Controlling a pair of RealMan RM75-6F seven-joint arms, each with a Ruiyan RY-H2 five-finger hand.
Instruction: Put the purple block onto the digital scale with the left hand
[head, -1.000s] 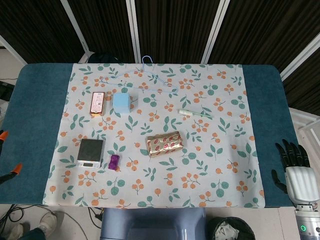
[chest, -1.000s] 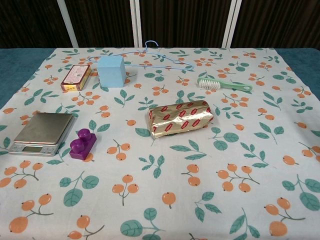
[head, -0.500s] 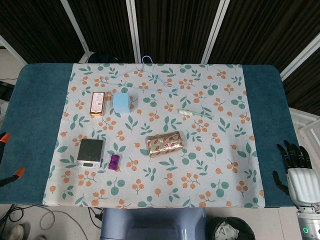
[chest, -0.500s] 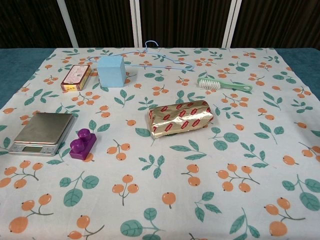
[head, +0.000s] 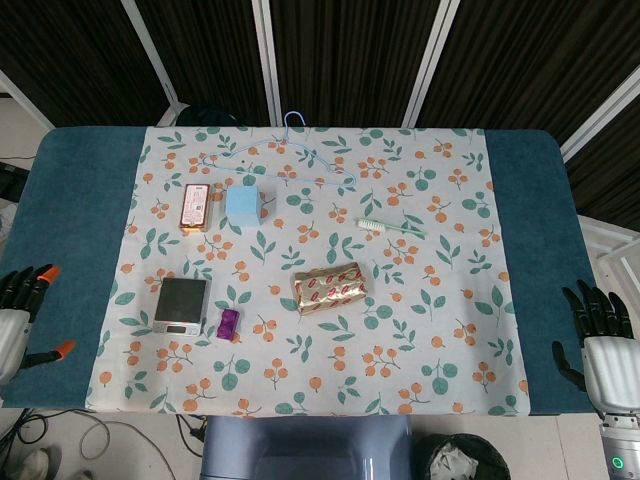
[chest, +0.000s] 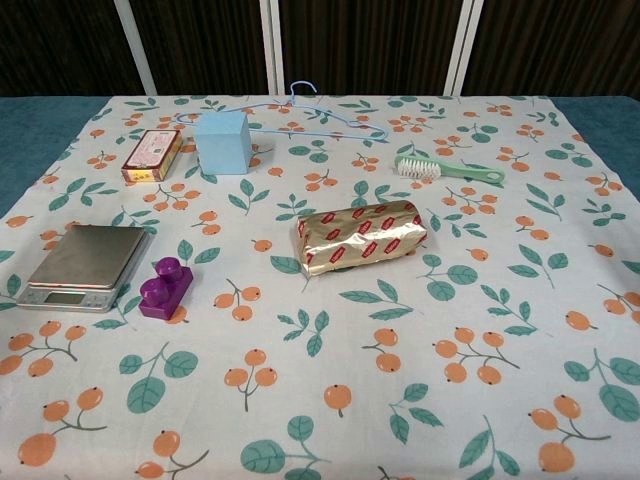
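The purple block (head: 229, 323) (chest: 165, 289) lies on the patterned cloth, just right of the digital scale (head: 182, 304) (chest: 85, 264). Nothing sits on the scale's steel platform. My left hand (head: 18, 322) shows at the far left edge of the head view, over the teal table border, fingers spread and holding nothing, well left of the scale. My right hand (head: 603, 347) hangs at the far right edge, fingers apart, holding nothing. Neither hand appears in the chest view.
A gold foil packet (head: 329, 287) lies mid-table. A light blue cube (head: 244, 206), a pink box (head: 195, 206), a blue hanger (head: 290, 150) and a green brush (head: 390, 228) lie farther back.
My left hand has moved farther into view at the left edge, showing more fingers. My right hand has barely moved.
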